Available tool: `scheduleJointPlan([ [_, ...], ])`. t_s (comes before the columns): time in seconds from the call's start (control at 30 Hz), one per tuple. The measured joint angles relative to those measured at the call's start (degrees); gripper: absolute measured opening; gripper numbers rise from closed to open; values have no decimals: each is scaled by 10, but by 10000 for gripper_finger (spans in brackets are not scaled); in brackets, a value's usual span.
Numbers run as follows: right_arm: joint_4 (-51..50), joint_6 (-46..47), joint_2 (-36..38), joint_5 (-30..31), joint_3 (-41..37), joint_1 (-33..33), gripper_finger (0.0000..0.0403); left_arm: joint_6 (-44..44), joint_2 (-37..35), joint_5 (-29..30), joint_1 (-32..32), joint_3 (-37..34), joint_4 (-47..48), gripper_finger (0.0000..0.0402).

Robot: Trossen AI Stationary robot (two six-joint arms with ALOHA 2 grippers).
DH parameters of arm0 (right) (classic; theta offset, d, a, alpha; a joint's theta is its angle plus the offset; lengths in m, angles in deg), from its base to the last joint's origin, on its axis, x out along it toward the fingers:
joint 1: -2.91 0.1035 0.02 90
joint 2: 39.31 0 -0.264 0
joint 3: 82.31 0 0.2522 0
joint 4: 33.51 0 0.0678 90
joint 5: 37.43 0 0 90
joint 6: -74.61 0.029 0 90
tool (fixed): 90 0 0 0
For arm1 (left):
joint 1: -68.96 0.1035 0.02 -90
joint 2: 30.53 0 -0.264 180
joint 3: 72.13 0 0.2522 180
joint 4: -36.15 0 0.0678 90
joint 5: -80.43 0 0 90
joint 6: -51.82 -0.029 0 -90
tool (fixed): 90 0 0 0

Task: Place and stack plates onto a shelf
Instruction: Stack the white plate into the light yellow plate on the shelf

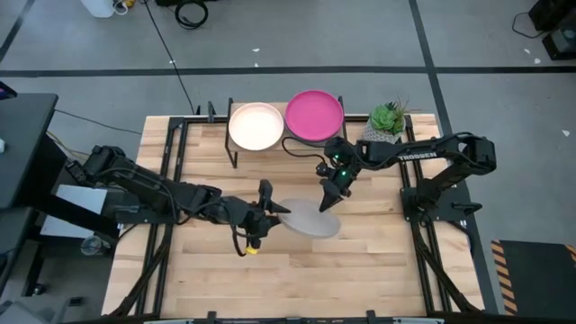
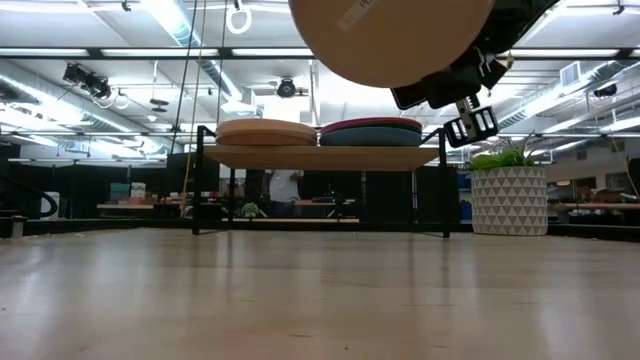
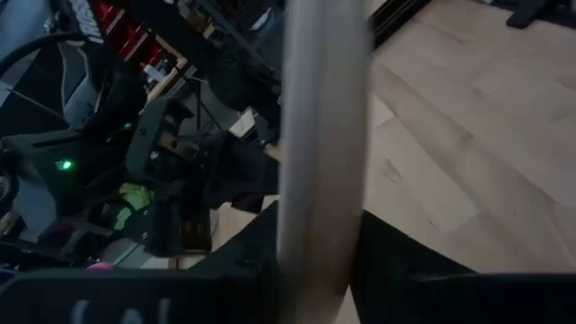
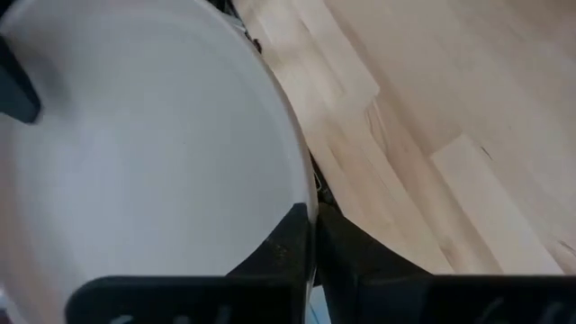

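A pale grey plate is up in the air over the table's middle; in the low view its underside looks tan. My left gripper is closing on its left rim and my right gripper is shut on its far right rim. The shelf stands at the far edge. It carries a stack topped by the cream plate and another topped by the magenta plate, which lies on a dark teal one. The other plates cannot be made out. My left gripper is closing on the plate's left rim with its two fingers, coming level from the table's left side. The plate is lifted clear of the table and is tilted, showing edge-on in the left wrist view. My right gripper pinches the plate's rim on the far right side, one finger over the top face and one below. It comes slanting down from the far right. The plate is lifted clear.
A green plant in a white patterned pot stands at the shelf's right end, close behind my right arm. The wooden table stretches bare toward the near edge. Black frame rails run along both sides.
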Motion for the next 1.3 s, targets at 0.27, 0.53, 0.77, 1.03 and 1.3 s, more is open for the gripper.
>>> scheduleJointPlan([
  [0.27, 21, 13, 6, 1, 0, 0, 68, 11, 0, -42, -7, 0, -1, 77],
  [0.53, 21, 29, 87, 43, 0, -44, 78, 47, -9, -38, -28, 0, -1, 74],
  [0.77, -5, 37, 173, 100, 0, -87, 78, 68, -27, -18, -34, 5, -6, 74],
  [1.03, -15, 33, 301, 199, 0, -124, 79, 51, -87, 99, -14, 62, 122, 61],
  [1.3, -34, 21, 366, 269, 0, -130, 78, -49, -101, 111, 92, 91, 212, 48],
])
